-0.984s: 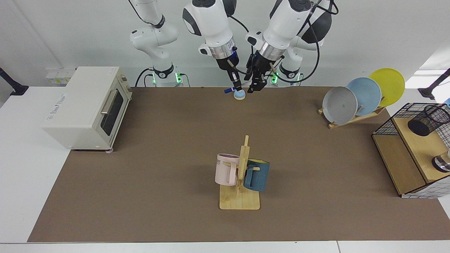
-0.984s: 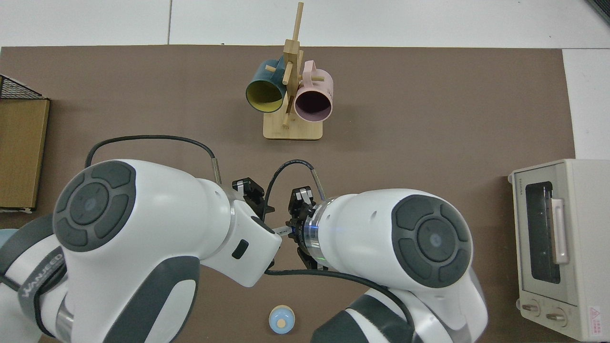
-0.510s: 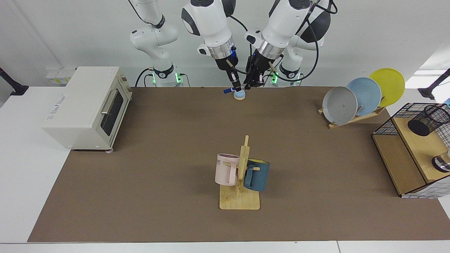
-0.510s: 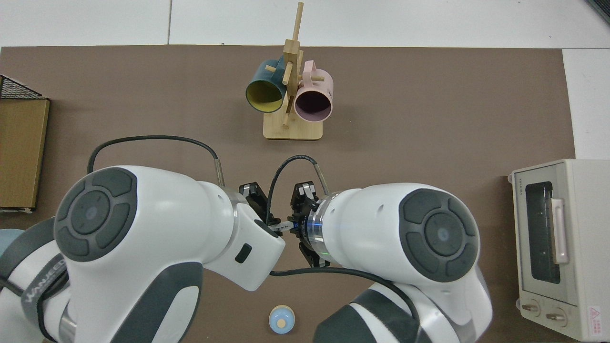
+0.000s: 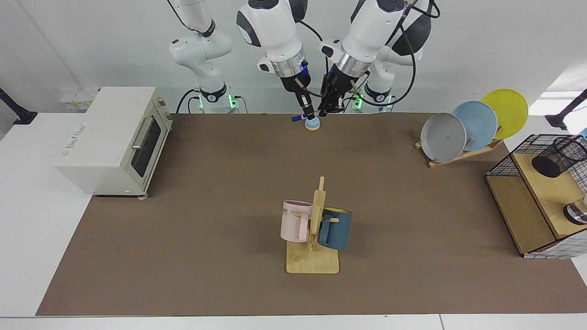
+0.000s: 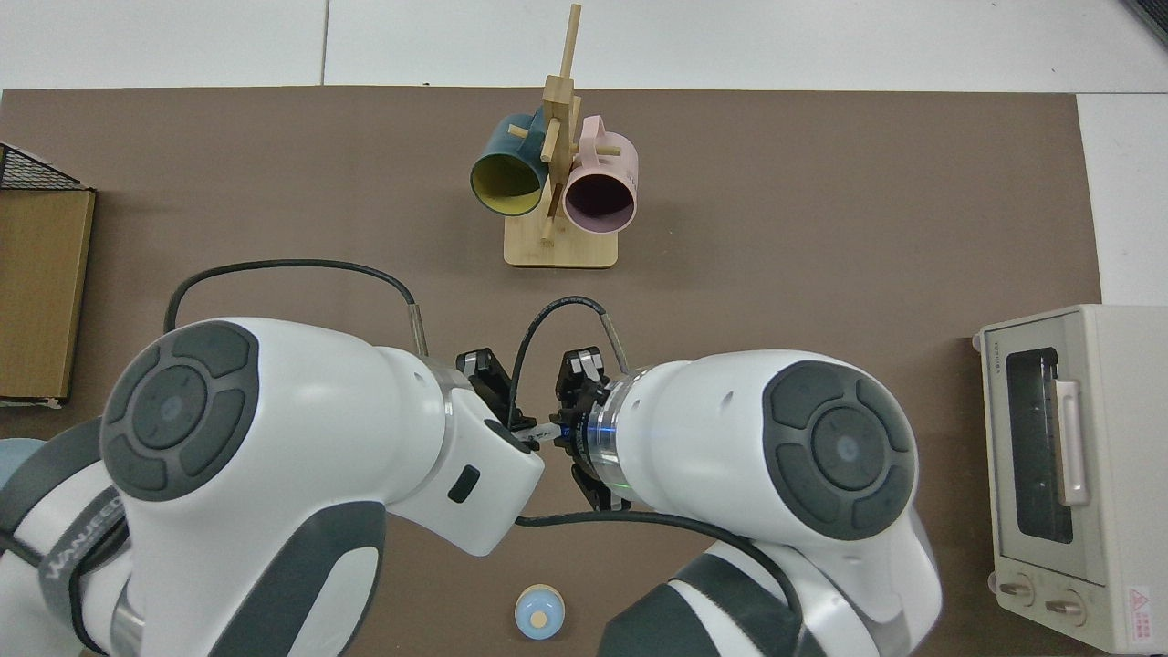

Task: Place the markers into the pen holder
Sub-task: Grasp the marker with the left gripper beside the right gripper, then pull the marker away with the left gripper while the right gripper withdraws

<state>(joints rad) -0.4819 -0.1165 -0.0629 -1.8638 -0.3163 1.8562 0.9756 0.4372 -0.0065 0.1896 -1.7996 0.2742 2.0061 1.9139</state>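
The marker [image 5: 299, 118], gripped by the closed right gripper [image 5: 310, 112] far from the pen holder [image 5: 557, 157], should be clamped firmly by the apparently closed left gripper [image 5: 326, 110] before release.

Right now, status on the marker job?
Right gripper shut on marker, held level at the table's back edge. Left gripper close beside it. Pen holder sits far off on the wooden shelf.
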